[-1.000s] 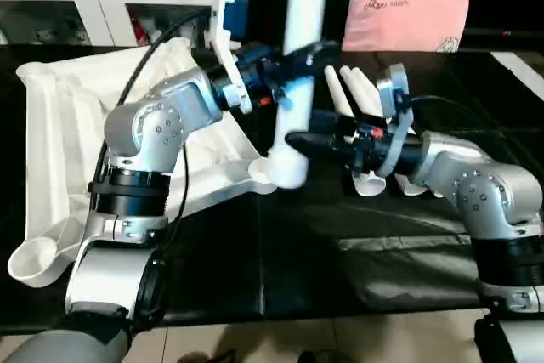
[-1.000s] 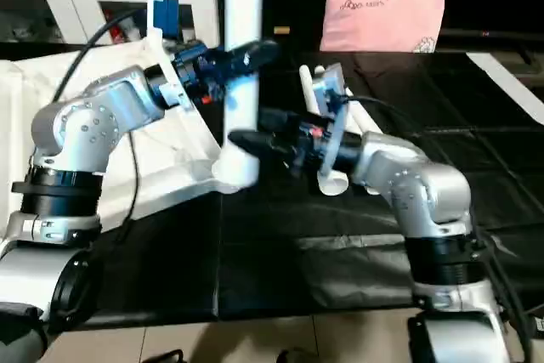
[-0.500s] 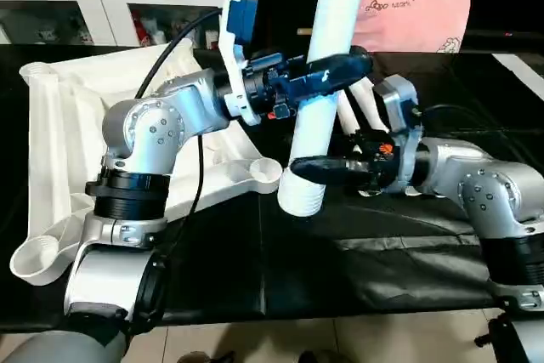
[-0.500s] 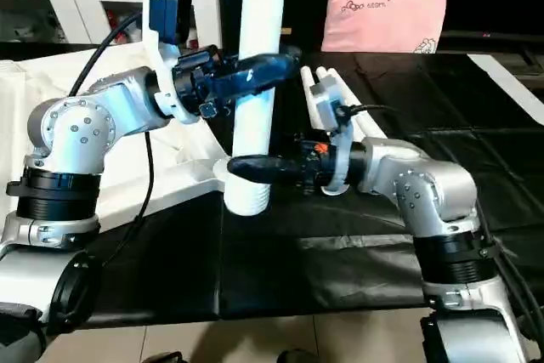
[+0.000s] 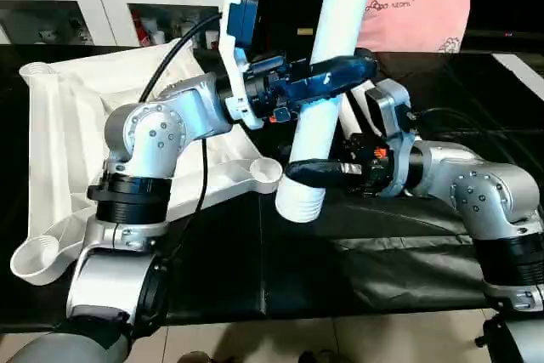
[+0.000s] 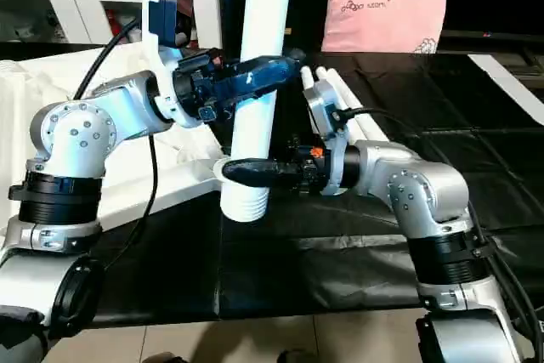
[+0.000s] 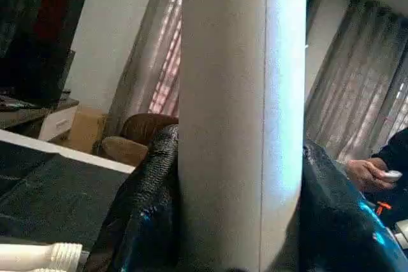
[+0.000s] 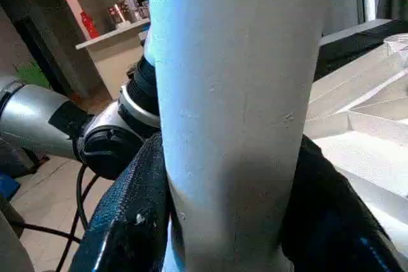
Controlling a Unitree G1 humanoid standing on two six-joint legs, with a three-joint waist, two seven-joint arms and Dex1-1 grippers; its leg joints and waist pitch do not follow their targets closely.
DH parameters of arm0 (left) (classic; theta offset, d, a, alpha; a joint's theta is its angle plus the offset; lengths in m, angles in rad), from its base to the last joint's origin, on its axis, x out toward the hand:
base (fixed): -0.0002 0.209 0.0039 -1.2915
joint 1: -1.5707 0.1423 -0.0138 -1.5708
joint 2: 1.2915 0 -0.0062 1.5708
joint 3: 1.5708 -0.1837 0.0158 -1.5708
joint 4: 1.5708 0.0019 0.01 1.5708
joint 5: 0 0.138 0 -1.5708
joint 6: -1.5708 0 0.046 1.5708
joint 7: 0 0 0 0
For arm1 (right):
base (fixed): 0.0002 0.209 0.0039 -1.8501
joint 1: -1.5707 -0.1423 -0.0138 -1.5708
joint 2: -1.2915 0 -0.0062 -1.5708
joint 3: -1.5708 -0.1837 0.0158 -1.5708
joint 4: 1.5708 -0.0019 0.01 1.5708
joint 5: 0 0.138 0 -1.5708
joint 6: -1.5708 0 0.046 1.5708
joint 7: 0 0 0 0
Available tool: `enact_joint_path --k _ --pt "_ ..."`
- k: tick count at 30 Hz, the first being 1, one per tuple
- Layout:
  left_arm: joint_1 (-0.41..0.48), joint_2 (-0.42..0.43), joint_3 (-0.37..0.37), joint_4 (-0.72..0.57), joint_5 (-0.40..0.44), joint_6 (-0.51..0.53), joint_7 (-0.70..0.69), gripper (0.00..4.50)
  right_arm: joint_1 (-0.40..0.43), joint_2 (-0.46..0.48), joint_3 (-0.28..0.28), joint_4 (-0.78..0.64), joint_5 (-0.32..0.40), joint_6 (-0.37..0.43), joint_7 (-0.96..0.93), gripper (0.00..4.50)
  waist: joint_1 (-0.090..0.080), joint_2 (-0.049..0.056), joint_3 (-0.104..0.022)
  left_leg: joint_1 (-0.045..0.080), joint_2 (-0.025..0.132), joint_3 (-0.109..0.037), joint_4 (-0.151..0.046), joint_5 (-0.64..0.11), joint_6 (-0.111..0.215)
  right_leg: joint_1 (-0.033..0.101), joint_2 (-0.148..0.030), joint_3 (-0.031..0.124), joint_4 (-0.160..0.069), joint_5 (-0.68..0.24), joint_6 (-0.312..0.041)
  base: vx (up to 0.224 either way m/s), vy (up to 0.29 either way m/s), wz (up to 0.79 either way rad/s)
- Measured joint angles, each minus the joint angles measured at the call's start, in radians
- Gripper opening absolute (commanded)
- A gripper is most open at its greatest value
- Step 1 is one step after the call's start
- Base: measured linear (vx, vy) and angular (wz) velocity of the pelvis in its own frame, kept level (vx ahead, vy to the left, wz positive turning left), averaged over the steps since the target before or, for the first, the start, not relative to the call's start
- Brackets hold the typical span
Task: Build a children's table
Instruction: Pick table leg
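You've got the table leg (image 5: 330, 82) held nearly upright in the middle of the frame, tipped a bit to the right at the top, with both pincers clamped on it: the left pincer (image 5: 327, 76) grips it higher up, the right pincer (image 5: 310, 169) wraps it low, just above the ribbed end. My guess is the two-point hold is there so you can steer that ribbed end into the round corner socket (image 5: 265, 171) just to its left; it looks close but not seated yet. The leg is smooth white plastic tube, slightly tapered, with ridges at the bottom. The tabletop (image 5: 64, 138) lies upside down at left on the black surface (image 5: 357, 261), ribbed underside up, another socket (image 5: 34, 254) at lower left. Spare legs (image 6: 336, 91) lie behind the right arm, and a pink pillow (image 5: 421, 14) sits upper right.
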Motion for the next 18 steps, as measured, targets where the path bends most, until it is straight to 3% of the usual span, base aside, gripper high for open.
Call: enact_joint_path --k 5,6,10,12,18 --pt "0.003 -0.006 0.007 -0.002 0.0 -0.002 0.011 1.86 0.001 0.005 -0.003 0.0 0.001 0.0 -0.007 1.95 0.0 0.0 0.0 0.0 0.0 0.0 0.0 0.0 0.0 0.0 0.0 0.0 0.0 0.0 0.0 0.0 0.0 0.0" --pt "0.004 -0.01 0.014 -0.003 -0.004 0.001 0.022 2.42 0.001 0.008 -0.007 0.0 0.001 -0.001 -0.01 1.94 0.0 0.0 0.0 0.0 0.0 0.0 0.0 0.0 0.0 0.0 0.0 0.0 0.0 0.0 0.0 0.0 0.0 0.0" --pt "0.004 -0.021 0.038 -0.008 -0.005 -0.029 0.065 2.75 0.005 0.038 -0.017 0.0 -0.008 -0.03 -0.061 1.93 0.0 0.0 0.0 0.0 0.0 0.0 0.0 0.0 0.0 0.0 0.0 0.0 0.0 0.0 0.0 0.0 0.0 0.0" --pt "0.003 -0.02 0.038 -0.013 0.021 -0.067 0.091 2.97 0.005 0.052 -0.019 0.0 -0.033 -0.05 -0.108 1.93 -0.001 0.0 0.0 0.0 0.0 0.0 0.0 0.0 0.0 0.0 0.0 0.0 0.0 0.0 0.0 0.0 0.0 0.0" --pt "-0.031 -0.035 0.022 -0.003 0.159 -0.167 0.244 2.83 0.005 0.081 -0.028 0.016 -0.088 -0.079 -0.218 1.93 0.001 0.0 0.0 0.0 0.0 0.0 0.0 0.0 -0.001 0.0 0.0 0.0 0.0 0.0 0.0 0.0 0.0 0.0"
